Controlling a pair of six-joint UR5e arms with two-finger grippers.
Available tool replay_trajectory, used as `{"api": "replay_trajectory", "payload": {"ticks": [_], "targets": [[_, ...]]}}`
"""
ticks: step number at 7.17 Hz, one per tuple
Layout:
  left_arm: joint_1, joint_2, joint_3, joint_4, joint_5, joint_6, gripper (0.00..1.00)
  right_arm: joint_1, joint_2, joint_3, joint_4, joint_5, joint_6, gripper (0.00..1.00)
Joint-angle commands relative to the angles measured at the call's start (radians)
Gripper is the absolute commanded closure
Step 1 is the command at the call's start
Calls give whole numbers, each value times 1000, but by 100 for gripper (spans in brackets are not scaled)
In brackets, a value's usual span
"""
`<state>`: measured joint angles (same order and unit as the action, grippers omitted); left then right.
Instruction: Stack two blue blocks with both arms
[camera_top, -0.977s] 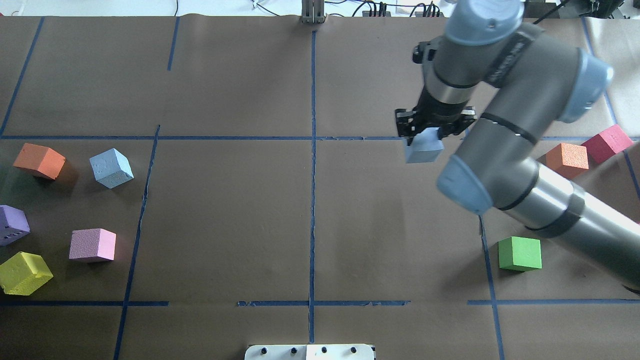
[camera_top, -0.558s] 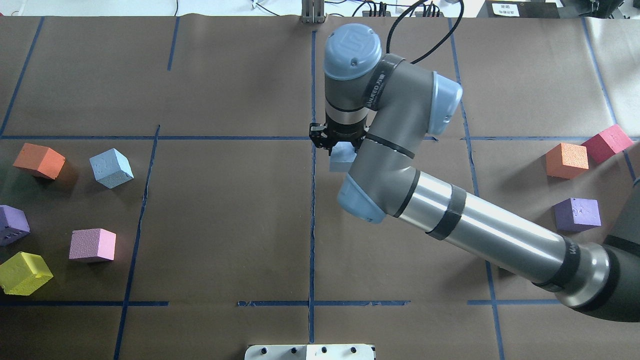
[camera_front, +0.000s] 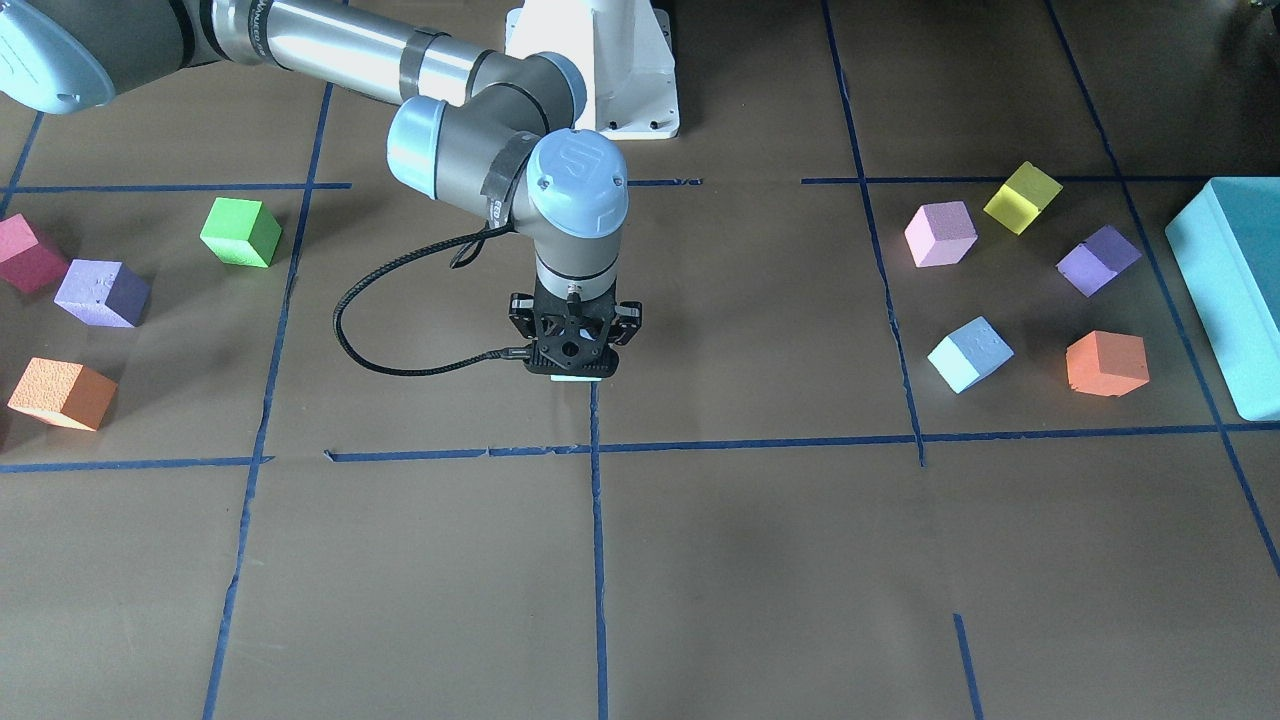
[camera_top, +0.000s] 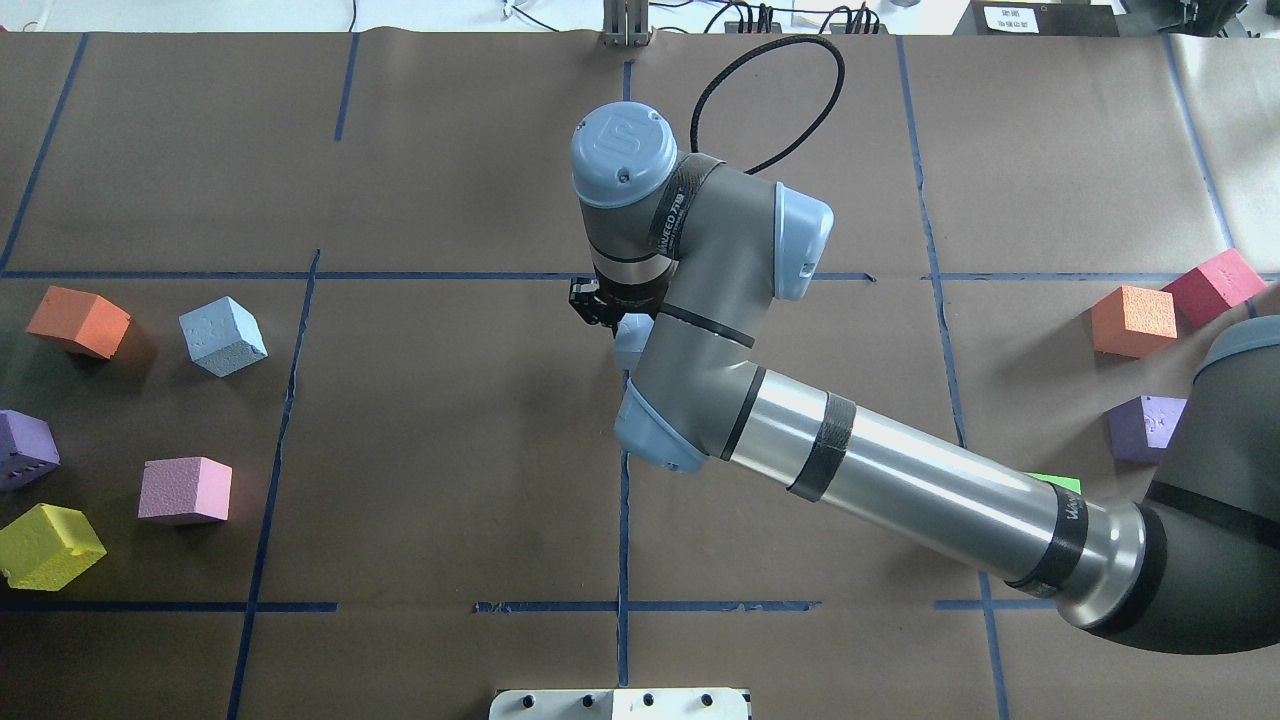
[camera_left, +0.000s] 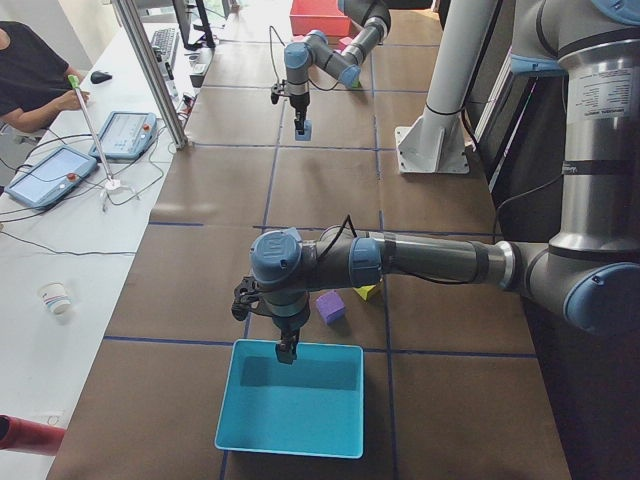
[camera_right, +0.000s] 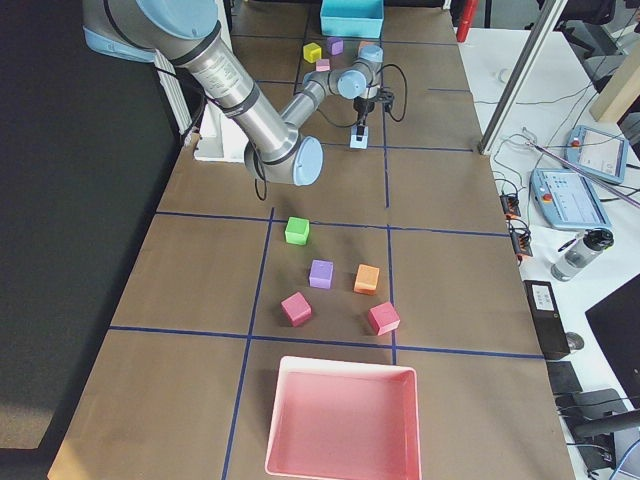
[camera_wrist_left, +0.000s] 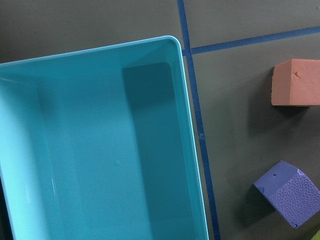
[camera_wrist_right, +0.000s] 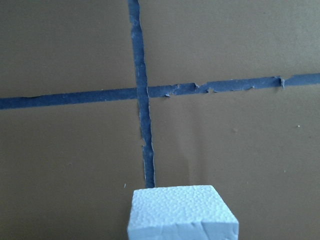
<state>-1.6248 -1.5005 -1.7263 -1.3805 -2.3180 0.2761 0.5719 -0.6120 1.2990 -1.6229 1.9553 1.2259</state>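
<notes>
My right gripper (camera_top: 612, 318) is shut on one pale blue block (camera_top: 633, 341) and holds it low over the table's centre line, just short of a tape crossing. The front view shows this gripper (camera_front: 574, 362) from above, with only a sliver of the block (camera_front: 578, 378) under it. The right wrist view shows the block's grainy top (camera_wrist_right: 182, 212). The other blue block (camera_top: 222, 336) lies on the table at the left, but at the right in the front view (camera_front: 969, 354). My left gripper (camera_left: 287, 350) hangs over the turquoise box (camera_left: 290, 410); I cannot tell whether it is open or shut.
Orange (camera_top: 78, 321), purple (camera_top: 25, 448), pink (camera_top: 185, 490) and yellow (camera_top: 48, 545) cubes lie around the left blue block. Orange (camera_top: 1133, 320), red (camera_top: 1213, 285), purple (camera_top: 1150, 428) and green (camera_top: 1055, 482) cubes lie at the right. A red tray (camera_right: 340, 420) stands at the right end.
My right arm has swung left with the blue block, from the right half of the table to its centre line. The cubes on the table have not moved.
</notes>
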Motion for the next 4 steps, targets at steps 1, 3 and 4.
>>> {"api": "replay_trajectory", "payload": {"ticks": [1, 3, 4], "targets": [[-1, 0, 1, 1, 0, 2, 0, -20, 6, -39, 67, 1, 75, 96], [-1, 3, 1, 1, 0, 2, 0, -26, 6, -49, 69, -1, 75, 85], [-1, 3, 2, 1, 0, 2, 0, -27, 5, -50, 67, -1, 73, 39]]}}
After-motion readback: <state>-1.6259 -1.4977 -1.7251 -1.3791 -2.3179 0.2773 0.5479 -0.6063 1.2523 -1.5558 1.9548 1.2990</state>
